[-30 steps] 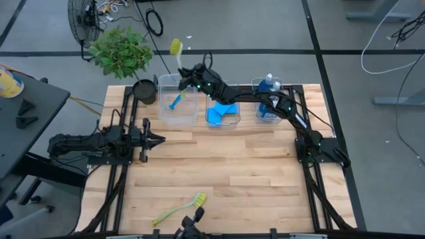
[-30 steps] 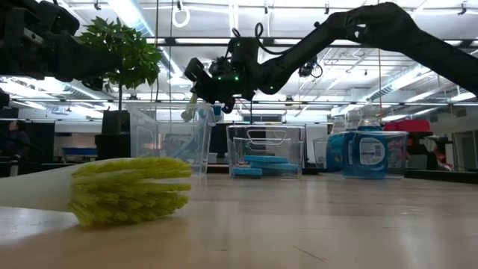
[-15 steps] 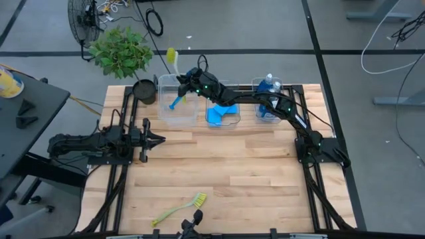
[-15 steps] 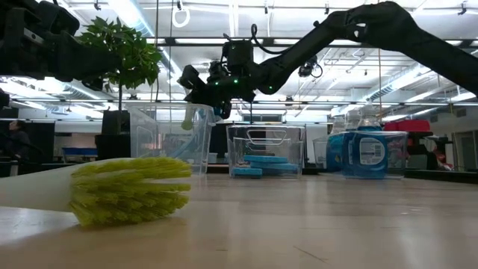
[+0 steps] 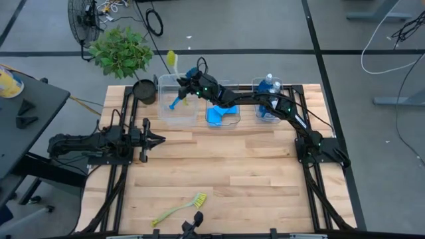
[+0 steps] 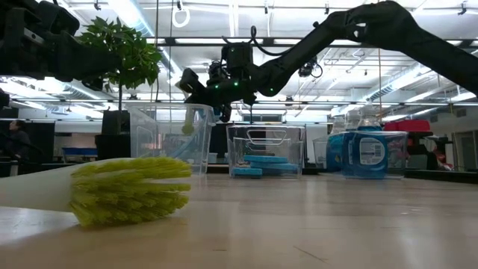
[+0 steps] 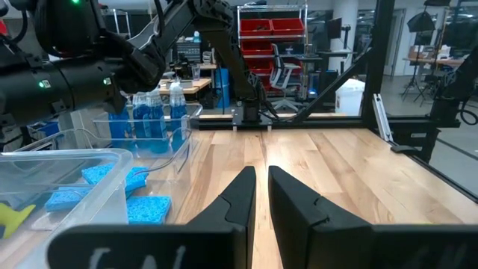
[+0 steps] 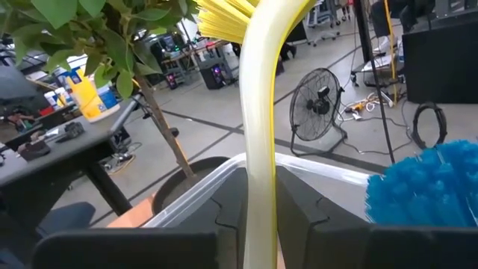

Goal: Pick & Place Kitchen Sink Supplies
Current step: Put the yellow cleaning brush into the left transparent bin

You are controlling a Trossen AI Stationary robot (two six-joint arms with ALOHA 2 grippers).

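Yellow-green brush (image 8: 259, 112) clamped upright in right tool (image 8: 260, 196); bristles above left bin (image 5: 178, 101).

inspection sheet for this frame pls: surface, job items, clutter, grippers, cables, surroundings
Surface: wooden table, bare in the middle.
Job's things: blue brush in the left bin; sponges in the middle bin; blue bottles in the right bin; one yellow-green brush lies at the near edge, another yellow-green brush is held.
Clutter: nothing seen.
Grippers: right gripper shut on the held brush above the left bin; left gripper shut, waiting at the table's left.
Cables: loose loops on the floor.
Surroundings: potted plant, floor fan.
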